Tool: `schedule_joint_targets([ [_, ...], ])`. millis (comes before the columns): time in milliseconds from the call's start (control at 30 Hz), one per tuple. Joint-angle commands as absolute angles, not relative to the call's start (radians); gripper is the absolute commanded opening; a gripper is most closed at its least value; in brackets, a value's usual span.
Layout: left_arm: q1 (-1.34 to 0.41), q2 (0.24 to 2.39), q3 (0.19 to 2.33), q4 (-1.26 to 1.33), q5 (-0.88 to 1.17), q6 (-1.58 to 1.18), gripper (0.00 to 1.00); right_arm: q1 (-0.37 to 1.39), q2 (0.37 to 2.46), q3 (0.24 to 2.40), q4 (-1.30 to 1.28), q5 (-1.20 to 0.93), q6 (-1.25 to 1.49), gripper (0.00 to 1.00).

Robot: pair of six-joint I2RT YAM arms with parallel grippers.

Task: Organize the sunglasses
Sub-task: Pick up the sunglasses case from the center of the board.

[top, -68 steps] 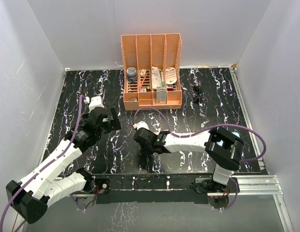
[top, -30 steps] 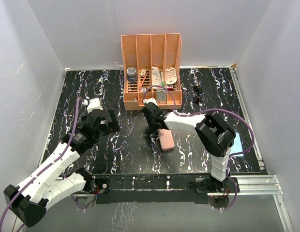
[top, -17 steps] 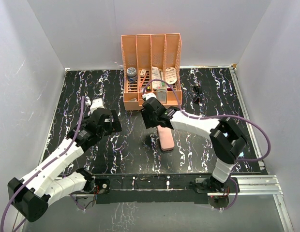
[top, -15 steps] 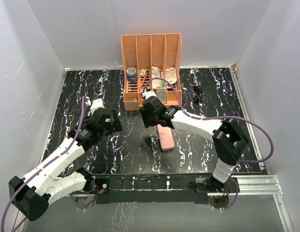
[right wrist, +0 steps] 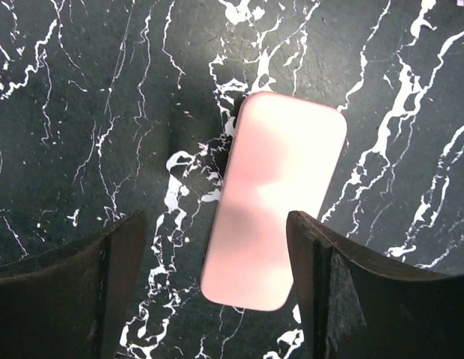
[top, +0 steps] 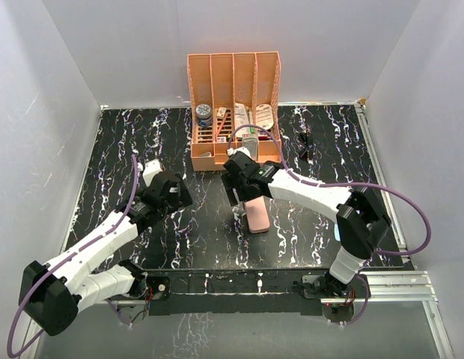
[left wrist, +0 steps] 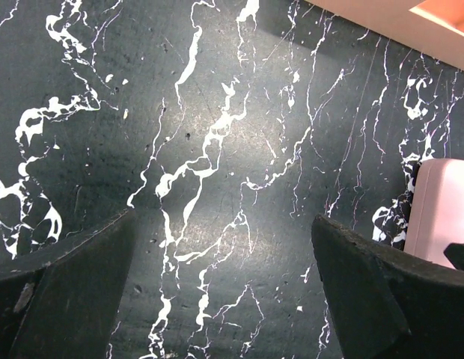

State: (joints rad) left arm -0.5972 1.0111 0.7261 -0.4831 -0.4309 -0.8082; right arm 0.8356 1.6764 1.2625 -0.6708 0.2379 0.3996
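The sunglasses lie on the black, white-veined tabletop toward its far right corner, just right of the orange rack at the middle of the far edge; they show only as a small dark shape, too small to tell how they are folded, and nothing touches them. Both arms are well apart from them. The right claw hangs over the middle of the tabletop, in front of the rack, above the far end of a pink case that lies flat with its long side running roughly from far edge to near edge. In the right wrist view the right claw is spread wide, its two dark fingers standing either side of the case, which sits slanted on the tabletop between them and is not gripped. The left claw is left of the case, toward the middle of the tabletop. The left wrist view shows the left claw at full spread and holding nothing, bare tabletop under it, the case at the right border and a strip of the rack at the top
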Motion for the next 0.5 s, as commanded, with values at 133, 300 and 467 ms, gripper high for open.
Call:
schedule_joint_targets([
  [133, -0.592, 1.025, 0.668, -0.398, -0.429, -0.820, 0.99, 0.832, 1.679, 1.387, -0.818, 0.256, 0.442, 0.79],
  [300, -0.591, 1.029, 0.624, -0.352, -0.413, -0.816, 0.99, 0.805, 1.698, 1.375, -0.837, 0.214, 0.437, 0.82],
  [467, -0.592, 1.045, 0.611, -0.329, -0.415, -0.796, 0.99, 0.771, 1.699, 1.328, -0.808, 0.180, 0.436, 0.88],
])
